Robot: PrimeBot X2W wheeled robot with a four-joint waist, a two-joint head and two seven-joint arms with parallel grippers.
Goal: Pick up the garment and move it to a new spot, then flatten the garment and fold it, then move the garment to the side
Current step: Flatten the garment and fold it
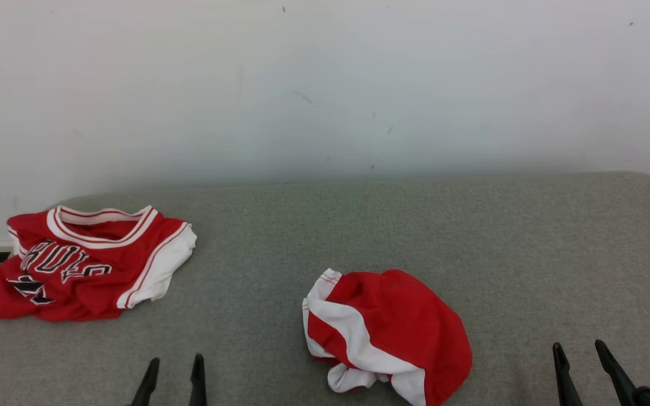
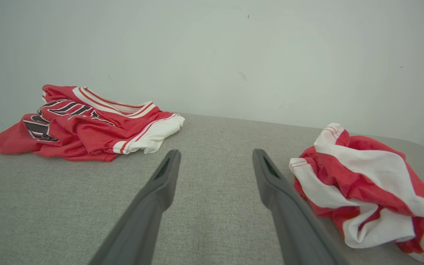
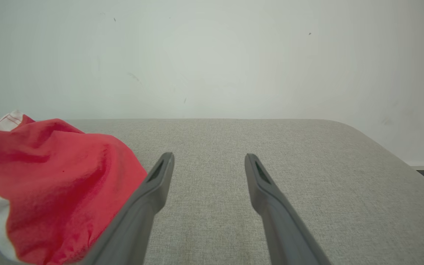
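— Looking at the gray table (image 1: 471, 237), where is the garment (image 1: 384, 332)?
— It is a red and white heap near the front, in the middle, all bunched up.
— What is the other red thing?
— A jersey (image 1: 85, 265) with black letters, well off to the left, near the white wall (image 1: 325, 84).
— Are the grippers holding anything?
— No. The left gripper (image 1: 176, 359) is spread wide, left of the garment. The right gripper (image 1: 578, 344) is spread wide too, on the garment's right. Both hold nothing.
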